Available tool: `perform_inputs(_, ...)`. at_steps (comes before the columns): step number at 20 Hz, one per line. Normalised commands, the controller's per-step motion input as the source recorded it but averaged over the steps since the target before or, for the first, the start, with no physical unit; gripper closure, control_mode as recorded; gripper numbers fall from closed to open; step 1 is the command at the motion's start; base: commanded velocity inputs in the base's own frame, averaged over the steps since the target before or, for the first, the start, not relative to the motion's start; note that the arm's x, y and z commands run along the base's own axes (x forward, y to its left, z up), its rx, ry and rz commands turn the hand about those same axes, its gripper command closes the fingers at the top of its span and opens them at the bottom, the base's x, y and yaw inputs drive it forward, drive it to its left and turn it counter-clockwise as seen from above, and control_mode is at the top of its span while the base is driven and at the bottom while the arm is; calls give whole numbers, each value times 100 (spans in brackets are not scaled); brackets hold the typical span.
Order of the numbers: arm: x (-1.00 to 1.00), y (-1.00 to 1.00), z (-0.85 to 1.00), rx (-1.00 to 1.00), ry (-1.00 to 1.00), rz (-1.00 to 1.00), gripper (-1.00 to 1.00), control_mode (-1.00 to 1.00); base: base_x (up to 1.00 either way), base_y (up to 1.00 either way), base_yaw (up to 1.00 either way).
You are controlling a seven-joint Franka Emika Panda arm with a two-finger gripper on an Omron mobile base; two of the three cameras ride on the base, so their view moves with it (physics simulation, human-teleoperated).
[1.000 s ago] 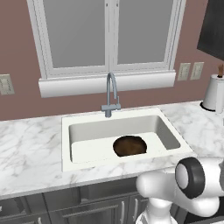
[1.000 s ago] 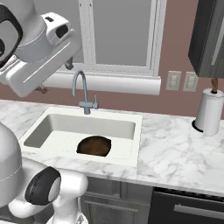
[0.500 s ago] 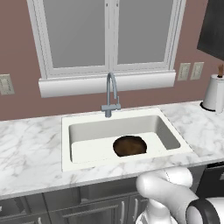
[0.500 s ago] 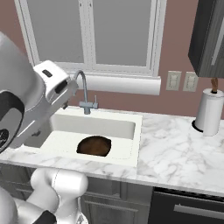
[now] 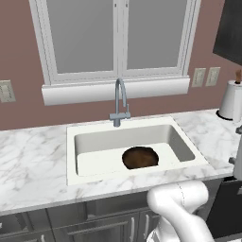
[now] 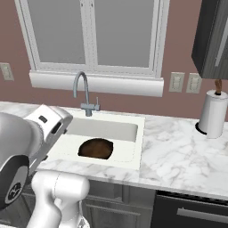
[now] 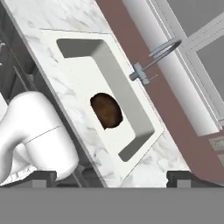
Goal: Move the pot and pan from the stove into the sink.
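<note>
Pan down in the sink, right of the faucet. Arm swung lower and away since; gripper spread, empty. Pot next.

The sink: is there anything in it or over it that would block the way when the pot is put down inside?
The pan already lies on the floor of the sink, right of centre, so that spot is taken. The faucet arches over the back rim. The left part of the basin looks free.

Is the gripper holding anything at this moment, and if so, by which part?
Nothing is held. The gripper is open, with empty space between its fingertips. The pan lies in the sink, apart from the gripper.
</note>
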Motion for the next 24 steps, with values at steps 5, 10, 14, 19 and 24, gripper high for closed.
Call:
perform_inputs(5, 3, 2, -7, 0, -3, 0, -100, -100, 0, 0, 0)
perform_inputs(10, 0, 0, 0, 0, 0, 0, -100, 100, -25, 0, 6)
perform_inputs(14, 0, 0, 0, 0, 0, 0, -100, 100, -50, 0, 30)
perform_inputs(19, 0, 0, 0, 0, 0, 0, -100, 100, -32, 0, 41)
perform_inputs(24, 0, 0, 0, 0, 0, 0, -100, 100, -29, -2, 43)
